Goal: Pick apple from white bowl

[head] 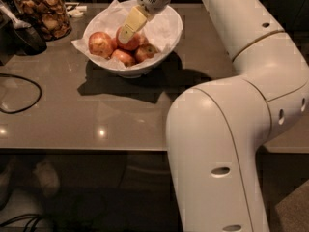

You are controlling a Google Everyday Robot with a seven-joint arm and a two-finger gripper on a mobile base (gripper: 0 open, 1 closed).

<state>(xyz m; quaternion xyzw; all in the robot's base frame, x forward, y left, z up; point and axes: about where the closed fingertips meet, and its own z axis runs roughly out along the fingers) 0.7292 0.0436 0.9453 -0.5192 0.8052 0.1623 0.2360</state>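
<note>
The robot's white arm [241,110] fills the 3 to 6 o'clock part of the view and reaches up over the top edge toward 12 o'clock. Under it lies the grey-brown table [87,115], with a black cable [21,93] looping in at 9 o'clock.

The white bowl [129,72] stands on the table at about 11 o'clock from the view's centre. It is lined with crinkled white paper [164,21] and holds several apples. A glass jar [43,13] of brown snacks stands at 10 o'clock, close beside the bowl.

Inside the bowl, the apple [134,42], deep red, sits near the middle. A paler apple [101,43] lies at its 9 o'clock, a second one [123,57] at its 7 o'clock and a third [145,51] at its 4 o'clock, all close around it.

The gripper [125,34] comes down from 12 o'clock into the bowl. Its pale yellow tip slants toward 7 o'clock and lies across the near face of the apple, at the apple's 10 o'clock side, touching or just off it. Whether the gripper is clamped on the apple cannot be told.
</note>
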